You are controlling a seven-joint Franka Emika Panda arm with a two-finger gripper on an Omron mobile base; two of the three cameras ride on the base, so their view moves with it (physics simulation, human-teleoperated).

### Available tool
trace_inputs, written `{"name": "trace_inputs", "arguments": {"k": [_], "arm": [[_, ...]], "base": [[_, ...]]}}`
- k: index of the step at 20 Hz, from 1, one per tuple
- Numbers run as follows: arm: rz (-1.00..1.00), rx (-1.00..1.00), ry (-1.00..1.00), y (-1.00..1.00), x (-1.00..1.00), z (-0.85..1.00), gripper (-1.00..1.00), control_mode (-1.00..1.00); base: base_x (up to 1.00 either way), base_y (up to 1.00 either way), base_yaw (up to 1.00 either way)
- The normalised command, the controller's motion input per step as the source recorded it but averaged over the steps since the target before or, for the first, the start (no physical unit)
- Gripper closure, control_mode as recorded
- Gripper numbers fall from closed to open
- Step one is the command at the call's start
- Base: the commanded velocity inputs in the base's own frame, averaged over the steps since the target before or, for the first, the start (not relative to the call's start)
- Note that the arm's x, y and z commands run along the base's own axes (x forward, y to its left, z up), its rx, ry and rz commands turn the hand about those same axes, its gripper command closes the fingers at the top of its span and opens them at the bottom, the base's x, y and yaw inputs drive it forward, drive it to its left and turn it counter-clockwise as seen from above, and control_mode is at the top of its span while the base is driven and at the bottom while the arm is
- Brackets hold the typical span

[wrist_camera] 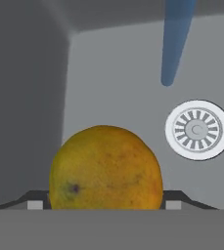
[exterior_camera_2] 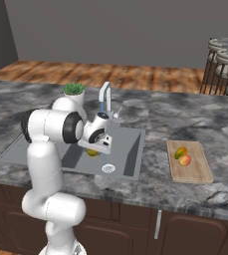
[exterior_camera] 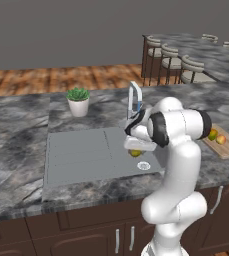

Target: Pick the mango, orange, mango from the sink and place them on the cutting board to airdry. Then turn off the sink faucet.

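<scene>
The third fruit is in hand: an olive-yellow mango [wrist_camera: 106, 168] sits between the gripper [wrist_camera: 103, 205]'s two dark fingertips [wrist_camera: 34, 204], which stand part-way open and pressed to its two flanks, so the jaws look closed on it. It hangs low inside the sink [exterior_camera: 81, 150] basin, close to the round white drain [wrist_camera: 198, 129], with the blue water stream [wrist_camera: 176, 41] falling just beyond it from the sink faucet [exterior_camera: 134, 97]. Two fruits, a green-and-orange mango [exterior_camera_2: 180, 152] and the orange [exterior_camera_2: 185, 160], already lie touching on the cutting board [exterior_camera_2: 195, 172], well to the right of the sink. The next move is likely a straight lift clear of the basin wall, then a swing right to bare board beside that pair. In the hand view the held mango looks nearly round, slightly wider than tall, so its long axis seems to run across the jaws; which end is the stem I cannot tell.
</scene>
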Motion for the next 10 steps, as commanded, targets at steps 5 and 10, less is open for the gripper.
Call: {"name": "trace_inputs", "arguments": {"k": [5,10], "arm": [[0.01,0.0,-0.05,0.0,-0.33,0.75,1.0,-1.0],[0.0,0.0,-0.02,0.0,-0.34,0.73,1.0,-1.0]], "base": [[0.0,0.0,0.0],[0.0,0.0,0.0]]}}
